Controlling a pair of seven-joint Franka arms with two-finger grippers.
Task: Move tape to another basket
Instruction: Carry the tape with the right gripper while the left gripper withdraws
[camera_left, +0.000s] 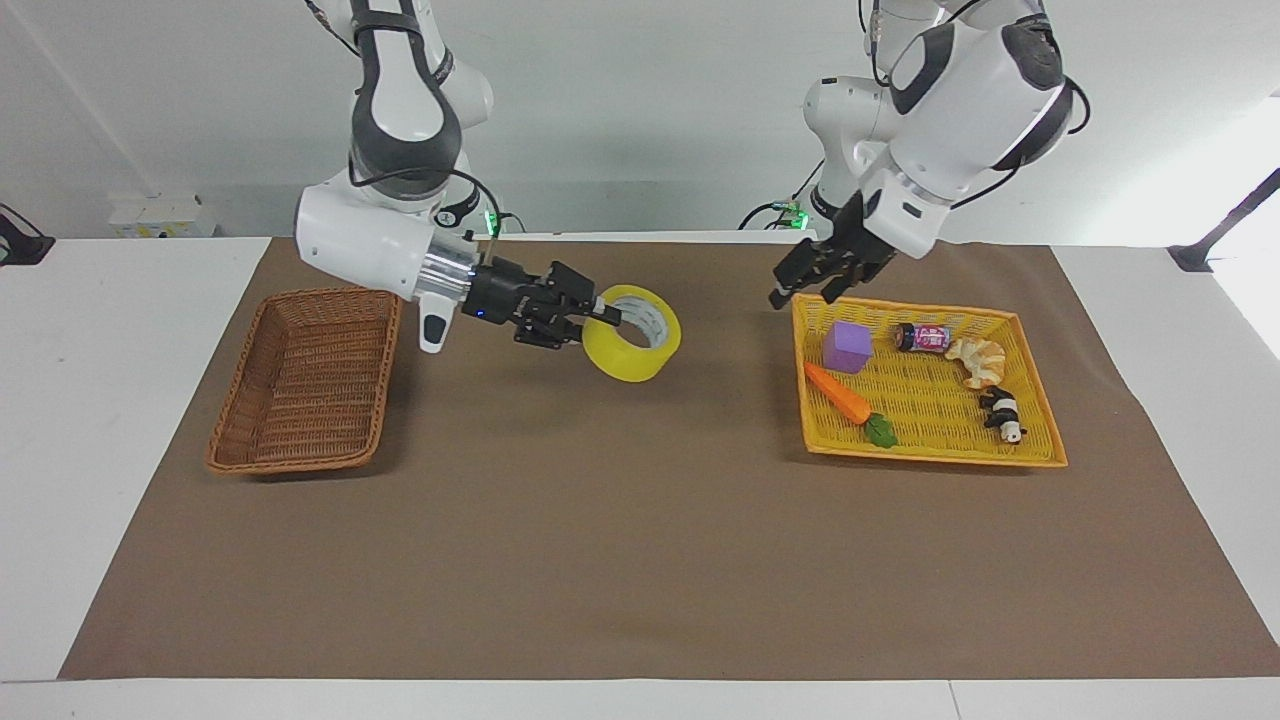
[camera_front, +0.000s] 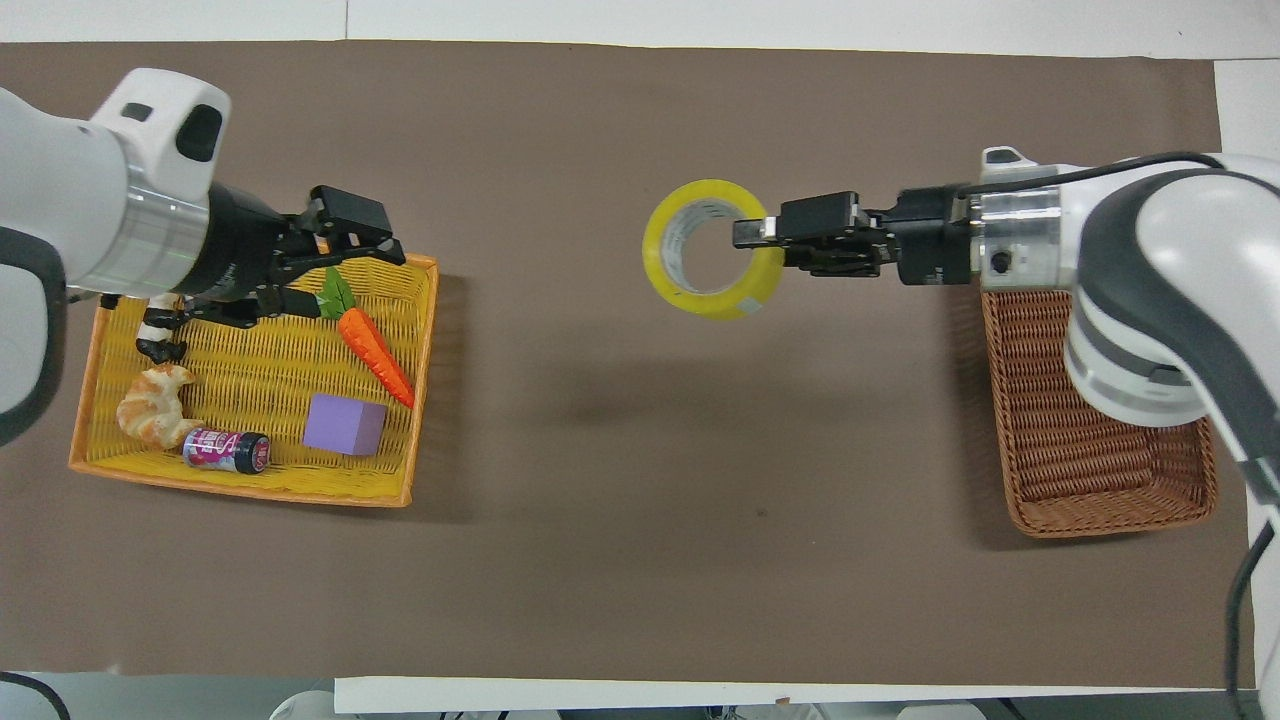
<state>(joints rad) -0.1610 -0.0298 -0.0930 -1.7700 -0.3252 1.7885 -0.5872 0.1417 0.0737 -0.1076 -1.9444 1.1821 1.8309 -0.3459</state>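
Observation:
The yellow tape (camera_left: 632, 347) hangs in the air over the brown mat between the two baskets. My right gripper (camera_left: 603, 318) is shut on its rim, with one finger inside the core. The roll also shows in the overhead view (camera_front: 712, 250), held by the right gripper (camera_front: 757, 235). The dark-brown wicker basket (camera_left: 300, 390) stands empty at the right arm's end of the table and also shows in the overhead view (camera_front: 1090, 450). My left gripper (camera_left: 803, 295) is open and empty, raised over the corner of the yellow basket, as the overhead view (camera_front: 385, 238) also shows.
The bright yellow basket (camera_left: 930, 400) at the left arm's end holds a purple cube (camera_left: 848, 346), a carrot (camera_left: 838, 392), a small jar (camera_left: 922, 338), a croissant (camera_left: 978, 358) and a panda toy (camera_left: 1003, 413). A brown mat (camera_left: 620, 520) covers the table.

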